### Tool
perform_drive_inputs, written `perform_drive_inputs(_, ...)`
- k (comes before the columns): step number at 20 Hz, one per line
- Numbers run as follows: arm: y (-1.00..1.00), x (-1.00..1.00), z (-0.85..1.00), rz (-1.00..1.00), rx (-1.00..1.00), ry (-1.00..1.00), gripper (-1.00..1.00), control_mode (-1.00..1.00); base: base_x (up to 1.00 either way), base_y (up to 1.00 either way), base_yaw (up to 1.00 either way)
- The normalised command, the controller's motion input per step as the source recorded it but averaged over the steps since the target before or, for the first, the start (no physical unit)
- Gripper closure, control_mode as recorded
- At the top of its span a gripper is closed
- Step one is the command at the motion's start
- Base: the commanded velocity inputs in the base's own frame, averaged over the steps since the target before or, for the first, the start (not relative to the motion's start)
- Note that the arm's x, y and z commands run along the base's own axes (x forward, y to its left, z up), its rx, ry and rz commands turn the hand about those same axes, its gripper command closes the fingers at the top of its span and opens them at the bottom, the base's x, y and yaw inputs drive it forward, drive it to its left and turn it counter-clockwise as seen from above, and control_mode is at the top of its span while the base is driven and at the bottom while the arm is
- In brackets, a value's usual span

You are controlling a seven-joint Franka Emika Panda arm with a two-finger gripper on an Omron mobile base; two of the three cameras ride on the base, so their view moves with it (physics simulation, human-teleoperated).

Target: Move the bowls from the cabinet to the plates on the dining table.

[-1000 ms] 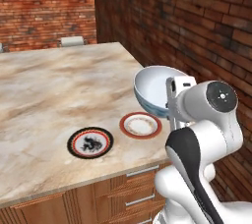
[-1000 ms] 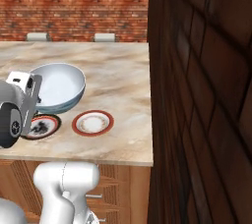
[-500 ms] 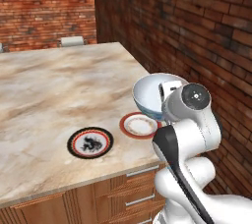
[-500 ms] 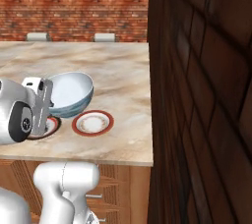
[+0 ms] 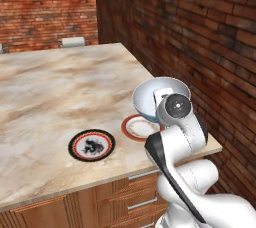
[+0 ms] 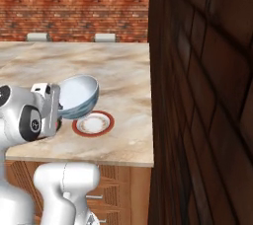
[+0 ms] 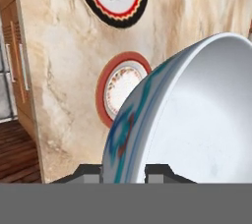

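The white round bowl with a bluish patterned outside (image 5: pixel 160 97) hangs tilted above the red-rimmed, pale-centred plate (image 5: pixel 138 127), near the beige marble table's (image 5: pixel 50 92) right edge. The two-finger gripper (image 7: pixel 123 173) pinches its rim. Beside that plate lies a black-rimmed plate with a black figure (image 5: pixel 92 145).
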Motion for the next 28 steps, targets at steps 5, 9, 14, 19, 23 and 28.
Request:
perform_drive_inputs(5, -0.01, 0.35, -0.44, 0.0, 0.0, -0.04, 1.0, -1.0, 0.0, 0.0, 0.0)
perform_drive_inputs(9, 0.0, 0.16, -0.31, 0.01, 0.0, -0.03, 1.0, -1.0, 0.0, 0.0, 0.0)
perform_drive_inputs(14, 0.0, 0.06, -0.28, 0.03, 0.03, -0.01, 1.0, -1.0, 0.0, 0.0, 0.0)
perform_drive_inputs(19, 0.0, 0.04, -0.32, 0.03, 0.06, 0.0, 1.0, -1.0, 0.0, 0.0, 0.0)
perform_drive_inputs(23, 0.0, 0.21, -0.5, 0.03, 0.04, 0.0, 1.0, -1.0, 0.0, 0.0, 0.0)
perform_drive_inputs(28, 0.0, 0.48, -0.41, 0.0, 0.0, 0.0, 1.0, -1.0, 0.0, 0.0, 0.0)
